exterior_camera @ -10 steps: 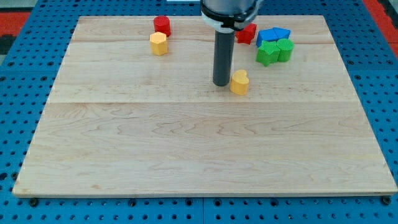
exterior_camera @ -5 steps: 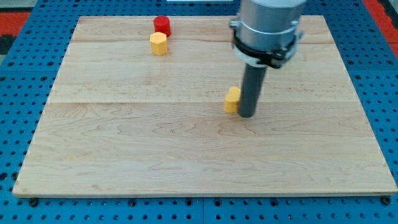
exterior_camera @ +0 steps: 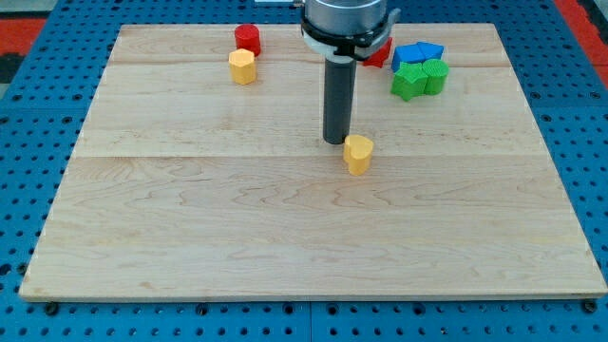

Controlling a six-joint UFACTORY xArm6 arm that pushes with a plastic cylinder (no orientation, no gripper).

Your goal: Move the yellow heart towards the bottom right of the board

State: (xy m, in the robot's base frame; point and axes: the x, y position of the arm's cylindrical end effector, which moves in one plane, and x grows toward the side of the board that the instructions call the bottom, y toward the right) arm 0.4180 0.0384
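You are looking at the yellow heart (exterior_camera: 358, 153) sitting near the middle of the board (exterior_camera: 285, 247), a little towards the right edge and well short of the bottom right corner. My tip (exterior_camera: 335, 142) is resting just beside it, on its upper-left side; whether the two are touching or a sliver apart is hard to judge at this angle. There are no fingers to open or close here, only a plain rod, so nothing is being clamped.

That placement is suiting the job, because the corner is lying on the far side of the heart from the rod. Try driving the push through the heart's centre, diagonally down and right. An off-centre contact is likely to make it spin or slip past the rod, so keep the stroke slow and re-seat behind it if it is drifting.

The other blocks are crowding the top edge: a red cylinder (exterior_camera: 248, 38), a yellow hexagonal block (exterior_camera: 242, 66), a partly hidden red block (exterior_camera: 382, 52), two blue blocks (exterior_camera: 418, 53) and two green blocks (exterior_camera: 419, 79). None is lying in the path.
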